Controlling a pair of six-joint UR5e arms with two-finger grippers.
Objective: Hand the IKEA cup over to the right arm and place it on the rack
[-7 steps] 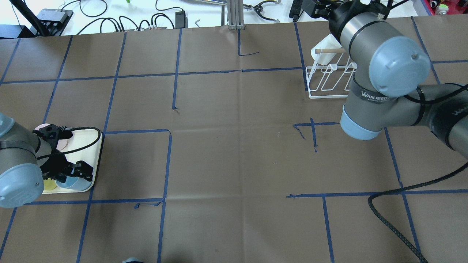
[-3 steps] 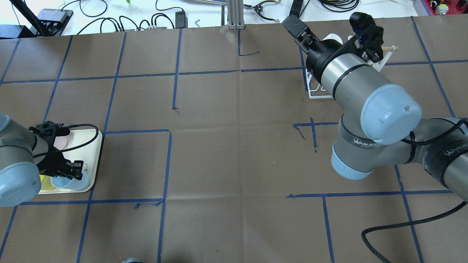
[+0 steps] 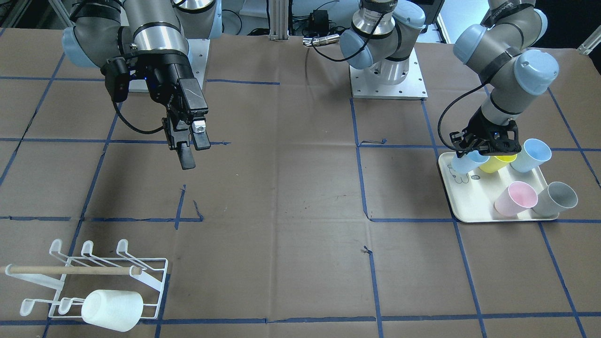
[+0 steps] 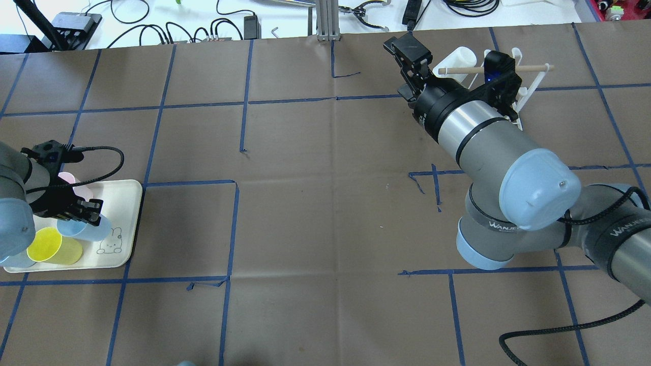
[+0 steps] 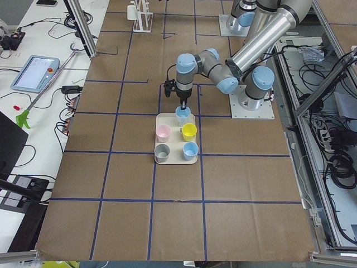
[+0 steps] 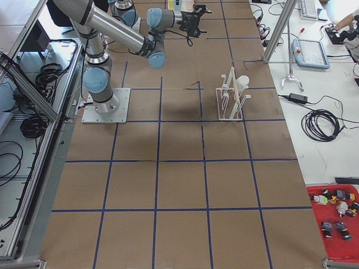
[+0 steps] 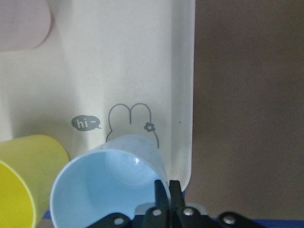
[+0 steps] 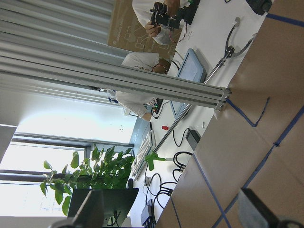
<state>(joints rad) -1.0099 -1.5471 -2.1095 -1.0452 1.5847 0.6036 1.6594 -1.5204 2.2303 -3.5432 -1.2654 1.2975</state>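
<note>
My left gripper (image 4: pixel 81 216) is shut on the rim of a light blue cup (image 4: pixel 87 231) and holds it tilted just over the cream tray (image 4: pixel 122 223). The wrist view shows the fingertips (image 7: pixel 164 192) pinching the cup's wall (image 7: pixel 104 185). From the front, the cup (image 3: pixel 462 163) hangs under the gripper (image 3: pixel 483 149) at the tray's inner far corner. My right gripper (image 3: pixel 193 152) is open and empty, in the air beside the white wire rack (image 4: pixel 524 86), well apart from the cup. The rack (image 3: pixel 94 277) holds a white cup (image 3: pixel 112 310).
On the tray (image 3: pixel 469 206) lie a yellow cup (image 3: pixel 497 162), a second blue cup (image 3: pixel 530 156), a pink cup (image 3: pixel 515 198) and a grey cup (image 3: pixel 556 198). Blue tape lines grid the brown table. Cables and tools lie along the far edge (image 4: pixel 229 25).
My left gripper has drawn back with the blue cup, lifting and tilting it. My right arm has swung away from over the rack; its gripper now points out beside it.
</note>
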